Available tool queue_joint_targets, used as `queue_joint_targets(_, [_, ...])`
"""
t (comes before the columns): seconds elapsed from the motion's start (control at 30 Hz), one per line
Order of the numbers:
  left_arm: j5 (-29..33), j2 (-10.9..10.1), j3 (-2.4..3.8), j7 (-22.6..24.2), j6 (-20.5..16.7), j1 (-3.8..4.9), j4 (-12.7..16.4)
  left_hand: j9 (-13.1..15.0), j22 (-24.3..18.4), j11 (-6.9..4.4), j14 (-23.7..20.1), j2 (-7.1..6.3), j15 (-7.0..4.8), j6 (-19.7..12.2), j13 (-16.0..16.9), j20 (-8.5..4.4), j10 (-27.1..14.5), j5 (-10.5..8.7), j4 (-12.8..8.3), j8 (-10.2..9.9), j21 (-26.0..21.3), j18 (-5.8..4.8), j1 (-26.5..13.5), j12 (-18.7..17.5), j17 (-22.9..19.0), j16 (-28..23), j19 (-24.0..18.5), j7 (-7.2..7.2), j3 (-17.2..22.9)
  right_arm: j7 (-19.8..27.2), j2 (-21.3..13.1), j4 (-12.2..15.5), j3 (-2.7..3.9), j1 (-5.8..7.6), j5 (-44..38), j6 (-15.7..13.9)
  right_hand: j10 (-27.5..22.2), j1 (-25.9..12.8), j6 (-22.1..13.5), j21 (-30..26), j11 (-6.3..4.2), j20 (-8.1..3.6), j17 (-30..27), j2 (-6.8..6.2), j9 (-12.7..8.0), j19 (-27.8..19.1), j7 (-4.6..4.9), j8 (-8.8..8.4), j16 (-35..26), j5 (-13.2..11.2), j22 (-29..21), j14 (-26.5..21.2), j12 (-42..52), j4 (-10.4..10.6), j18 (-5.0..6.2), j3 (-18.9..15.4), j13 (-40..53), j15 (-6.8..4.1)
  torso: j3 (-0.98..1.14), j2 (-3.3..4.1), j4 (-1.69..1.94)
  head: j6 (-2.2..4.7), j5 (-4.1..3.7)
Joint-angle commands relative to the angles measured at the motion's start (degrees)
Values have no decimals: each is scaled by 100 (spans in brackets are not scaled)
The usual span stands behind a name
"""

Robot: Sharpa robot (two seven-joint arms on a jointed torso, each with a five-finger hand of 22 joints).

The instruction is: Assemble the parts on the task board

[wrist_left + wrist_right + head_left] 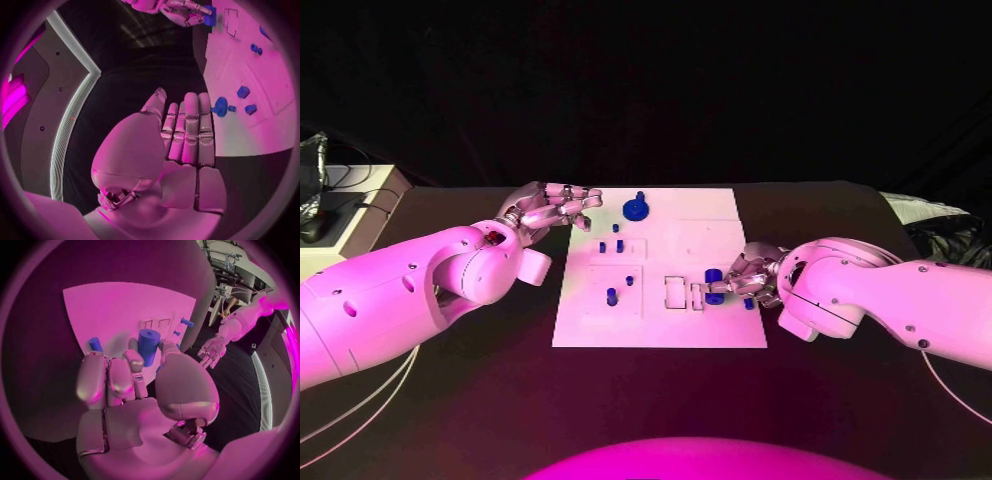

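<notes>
The white task board (689,235) lies in the middle of the black table. My right hand (744,274) is at the board's right edge and pinches a blue cylinder (714,284) between thumb and finger just above the board; in the right wrist view the blue cylinder (148,346) stands upright in my right hand (134,390). A second blue piece (95,344) shows past its fingertips. My left hand (555,207) hovers at the board's far left corner, holding nothing. Its fingers (187,132) stretch out side by side toward a round blue knob (220,106), apart from it.
Small blue pegs (610,245) stand in the board's left half, with the round knob (636,208) near its far edge. Rectangular recesses (678,293) lie beside my right hand. A pale box with cables (358,205) sits off the table's left side.
</notes>
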Motion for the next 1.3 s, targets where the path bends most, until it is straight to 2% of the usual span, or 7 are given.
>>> queue_joint_targets(0.03, [-17,10,4,12,106,-1,12,8,7,0,-36,2,11,-34,-6,20,-54,10,1,25,-32,-8,-9,11,-8,31,1,-7,8,51,77,39,-1,15,291,-56,56,-38,47,36,-15,-38,3,-40,-9,284,0,11,-25,12,901,0,-18,-1527,-40,1492,-7,-16,3,15,22,-9,9])
queue_joint_targets(0.17, [-20,10,4,11,114,-1,14,8,7,0,-36,2,11,-34,-6,20,-54,10,1,25,-32,-8,-9,11,-8,31,1,-7,8,74,232,38,-1,15,88,-67,44,-46,53,22,-13,-36,-2,-15,-24,279,2,-5,-36,-12,898,-2,-46,-1535,-39,1444,-22,-15,-3,13,4,-13,31])
queue_joint_targets(0.33, [-22,16,4,8,125,-1,16,8,14,2,-38,1,12,-33,-4,24,-68,9,-1,26,-37,-5,-11,21,-9,36,1,-8,8,79,409,-21,-1,6,-141,-36,43,-63,54,29,-13,-36,3,-24,-27,280,4,-7,-36,-47,899,0,-54,-1522,-40,1423,-30,-14,2,13,-7,-18,46])
queue_joint_targets(0.57, [-23,27,4,7,139,0,20,8,14,2,-38,1,12,-33,-4,24,-68,9,-1,26,-37,-5,-11,21,-9,36,1,-8,8,79,653,-185,-2,-79,-293,-50,22,-65,48,5,-8,-34,-4,-16,-30,276,8,-13,-45,-57,893,-2,-93,-1506,-37,1405,-51,-12,5,22,8,-29,49])
queue_joint_targets(0.73, [-23,23,5,5,146,0,22,8,14,2,-38,1,12,-33,-4,24,-68,9,-1,26,-37,-5,-11,21,-9,36,1,-8,8,87,768,-301,-2,-113,-411,-75,16,-74,47,2,-6,-33,-8,-24,-31,275,10,-13,-51,-79,893,-3,-101,-1491,-36,1383,-58,-10,2,14,4,-33,62])
queue_joint_targets(0.93, [-23,28,5,5,162,0,24,9,25,2,-41,10,13,-23,-4,29,-75,7,0,29,-43,0,-15,37,-12,44,3,-15,11,131,867,-461,-3,-133,-682,-51,5,-108,54,-6,4,-25,-6,-94,-50,274,18,-24,-60,-242,893,-4,-103,-1332,-34,1264,-69,-1,6,10,-3,-46,92])
queue_joint_targets(1.3, [-23,28,5,-3,172,0,24,9,25,2,-41,10,13,-23,-4,29,-75,7,0,29,-43,0,-15,37,-12,44,3,-15,11,143,922,-541,-3,-160,-796,96,-27,-81,58,-22,21,-12,2,-202,-78,269,36,-41,-76,-428,890,-2,-147,-1133,-30,1119,-111,12,8,10,-7,-50,115])
